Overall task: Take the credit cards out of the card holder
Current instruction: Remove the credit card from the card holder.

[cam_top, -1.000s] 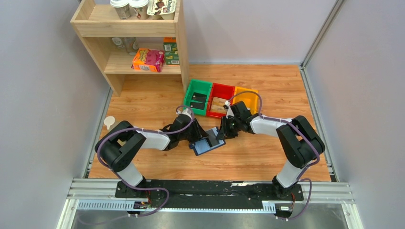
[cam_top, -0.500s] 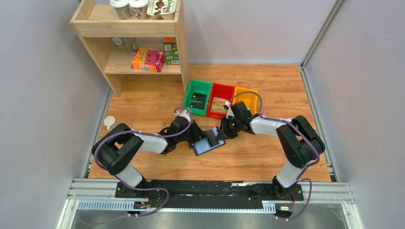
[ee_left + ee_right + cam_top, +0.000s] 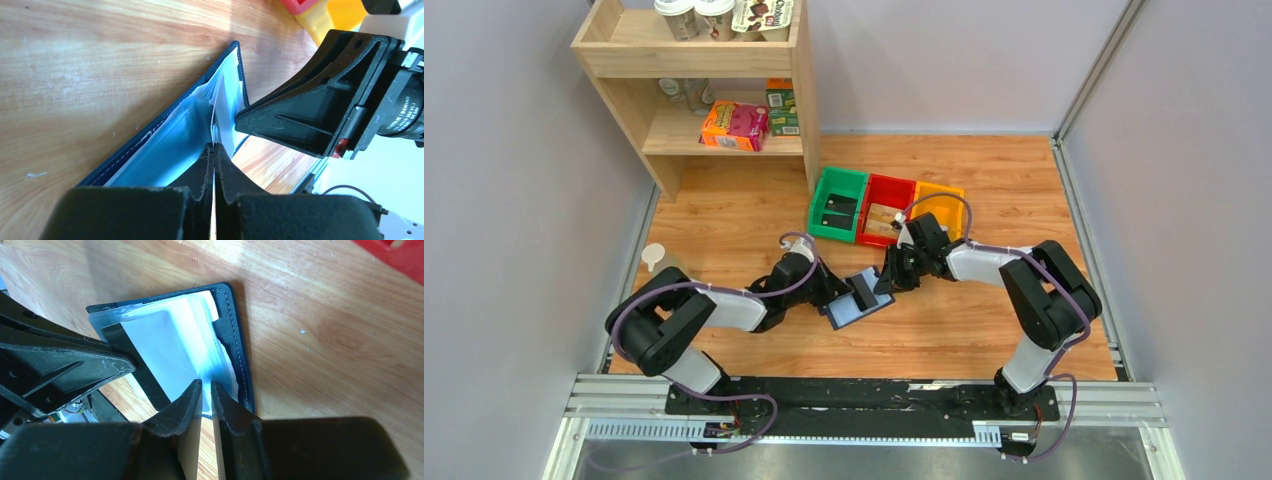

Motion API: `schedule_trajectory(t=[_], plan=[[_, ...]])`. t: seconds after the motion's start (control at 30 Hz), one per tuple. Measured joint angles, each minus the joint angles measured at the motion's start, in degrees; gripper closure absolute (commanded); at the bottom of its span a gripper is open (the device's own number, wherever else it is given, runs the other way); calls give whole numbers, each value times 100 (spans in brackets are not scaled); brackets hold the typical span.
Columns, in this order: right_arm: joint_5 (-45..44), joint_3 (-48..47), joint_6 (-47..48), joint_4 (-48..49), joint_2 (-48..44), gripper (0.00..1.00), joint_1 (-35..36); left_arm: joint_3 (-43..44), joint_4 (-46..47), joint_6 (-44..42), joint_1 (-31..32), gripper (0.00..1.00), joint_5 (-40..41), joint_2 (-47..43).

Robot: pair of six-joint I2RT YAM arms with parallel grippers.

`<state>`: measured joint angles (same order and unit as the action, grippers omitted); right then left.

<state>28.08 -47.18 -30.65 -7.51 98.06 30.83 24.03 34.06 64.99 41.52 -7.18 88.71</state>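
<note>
navy card holder (image 3: 857, 305) in right fingers (image 3: 186, 407); left fingers (image 3: 199, 175) apparently grip black card (image 3: 146, 380).

Top cam: high above card holder (image 3: 857, 302), far off, facing down over whole table (image 3: 984, 330). Left wrist cam: v. close, low along holder's edge. Right wrist cam: close, looking down on its open inside. All 3 share holder.

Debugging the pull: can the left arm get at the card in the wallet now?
Likely yes: the wallet lies open, left gripper shut on a thin card, right gripper pinching the wallet's opposite side.
</note>
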Motion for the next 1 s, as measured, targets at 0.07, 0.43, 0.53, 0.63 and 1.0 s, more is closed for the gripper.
schedule_trajectory(t=[0.07,0.43,0.53,0.63,1.0], plan=[[15,2,-13,13,9,80,-2,-94,-46,68,-4,100,50,-155],[50,48,-87,81,4,78,-28,-640,-498,455,-105,100,280,-935],[37,48,-85,76,-13,76,-26,-763,-776,450,-111,100,350,-1381],[-50,48,-79,22,-81,74,-24,-778,-1224,273,-111,100,472,-2037],[-437,-299,28,-1106,-767,32,-22,166,-3202,-1576,-28,100,739,-3198]])
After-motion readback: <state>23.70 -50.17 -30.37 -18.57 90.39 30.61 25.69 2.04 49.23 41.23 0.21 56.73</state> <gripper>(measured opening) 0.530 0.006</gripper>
